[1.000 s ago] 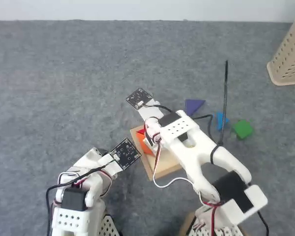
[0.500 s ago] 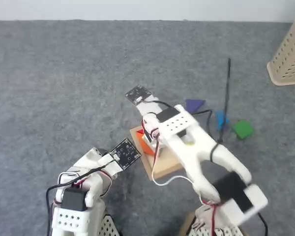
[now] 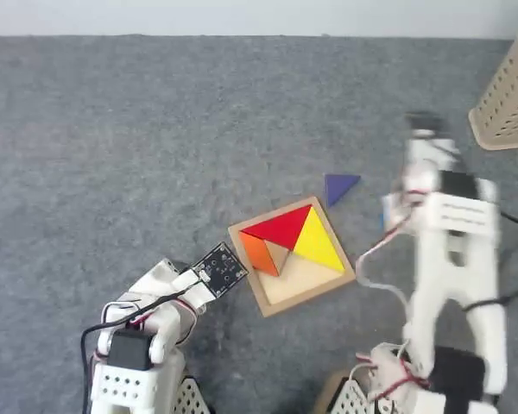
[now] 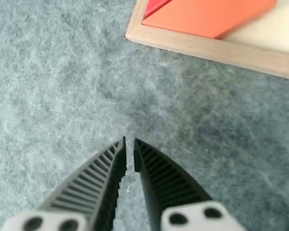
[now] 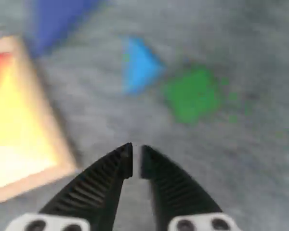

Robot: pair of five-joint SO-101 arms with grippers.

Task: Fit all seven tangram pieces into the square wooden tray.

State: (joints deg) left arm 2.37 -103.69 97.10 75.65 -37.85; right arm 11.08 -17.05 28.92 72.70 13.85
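Currently left gripper (image 4: 129,142) pinched narrow beside tray (image 4: 207,48); right gripper (image 5: 136,149) narrow near green piece (image 5: 192,94).

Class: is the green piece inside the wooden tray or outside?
Outside: the green piece lies on the carpet, apart from the tray.

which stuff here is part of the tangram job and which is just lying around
Part of the job:
- wooden tray
- red triangle, yellow triangle and orange piece, in the tray
- dark blue triangle, light blue triangle and green piece, loose on the grey carpet

Lying about:
- perforated beige holder, at the edge of the high view
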